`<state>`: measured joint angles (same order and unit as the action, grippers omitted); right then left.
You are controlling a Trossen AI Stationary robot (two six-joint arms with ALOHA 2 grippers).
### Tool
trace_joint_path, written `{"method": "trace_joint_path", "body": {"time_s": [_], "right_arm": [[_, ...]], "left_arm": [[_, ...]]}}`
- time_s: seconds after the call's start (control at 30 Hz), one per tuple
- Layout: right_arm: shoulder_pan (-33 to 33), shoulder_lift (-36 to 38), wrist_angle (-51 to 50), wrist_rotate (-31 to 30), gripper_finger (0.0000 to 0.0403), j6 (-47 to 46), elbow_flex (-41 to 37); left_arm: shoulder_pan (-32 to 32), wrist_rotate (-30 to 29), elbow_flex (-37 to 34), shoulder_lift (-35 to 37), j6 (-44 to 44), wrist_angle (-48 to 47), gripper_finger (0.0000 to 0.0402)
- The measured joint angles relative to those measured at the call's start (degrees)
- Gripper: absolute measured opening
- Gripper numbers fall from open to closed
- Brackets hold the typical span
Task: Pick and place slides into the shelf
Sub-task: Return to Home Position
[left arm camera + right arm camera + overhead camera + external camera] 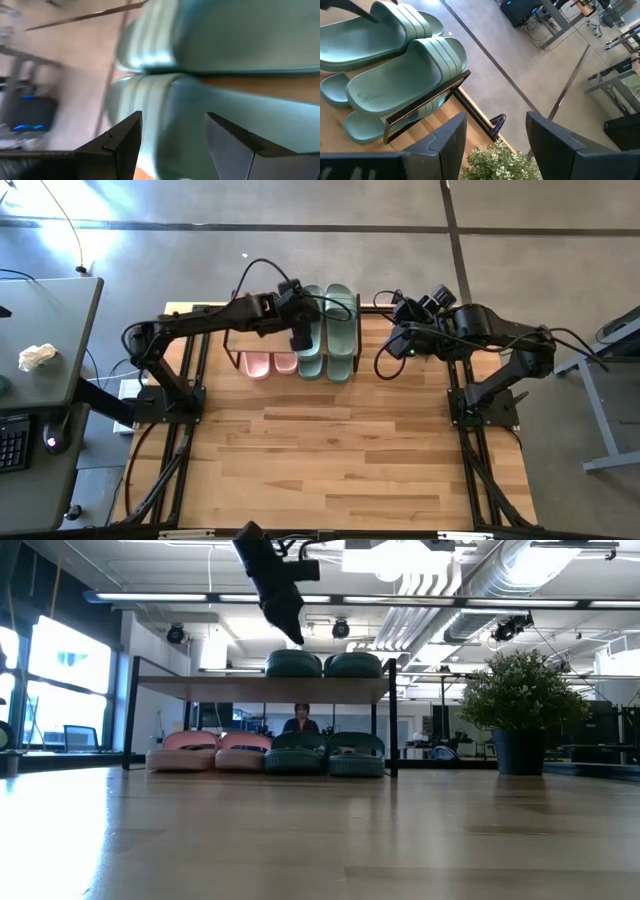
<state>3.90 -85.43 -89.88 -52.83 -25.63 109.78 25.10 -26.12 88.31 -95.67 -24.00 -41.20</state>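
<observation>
The low shelf (200, 688), a light plank on a thin black frame, stands at the wooden counter's (330, 450) 12 o'clock edge. On top lies one dark green ribbed rubber slide pair (328, 315). Underneath sit the light pink pair (215, 750) and the second green pair (325, 752). The left pincer (301, 338) hovers half open and empty at the top pair's 9 o'clock. The right pincer (496, 116), also half open and empty, hangs off the shelf's 3 o'clock end.

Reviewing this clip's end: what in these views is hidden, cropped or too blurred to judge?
Low view: the right gripper is out of frame; a person behind the shelf is mostly hidden by the lower green slides.
Left wrist view: the top green slides are smeared by blur past the left gripper.
High view: the pink slides are mostly hidden under the shelf.
</observation>
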Motion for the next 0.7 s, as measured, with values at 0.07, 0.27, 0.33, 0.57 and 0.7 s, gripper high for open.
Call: {"method": "trace_joint_path", "body": {"time_s": [0.07,0.27,0.33,0.57,0.7], "right_arm": [[0.0,0.0,-0.14,0.37,0.0197,0.05,0.0],[0.0,0.0,-0.14,1.8,0.0197,1.18,0.0],[0.0,0.0,-0.14,3.29,0.0195,1.64,-0.01],[0.0,2.66,-0.14,8.52,0.0127,2.61,-0.02],[0.0,5.73,0.11,11.23,0.0072,3.68,-0.02]], "left_arm": [[0.0,4.56,1.71,0.01,0.49,-2.46,0.0198],[0.0,17.98,6.01,0.29,1.88,-7.67,0.0198],[-0.54,21.8,6.64,1.15,2.03,-7.46,0.0198],[-3.66,27.6,6.66,7.43,1.96,-7.48,0.0198],[-6.67,28.71,6.71,11.71,1.91,-7.2,0.0195]]}}
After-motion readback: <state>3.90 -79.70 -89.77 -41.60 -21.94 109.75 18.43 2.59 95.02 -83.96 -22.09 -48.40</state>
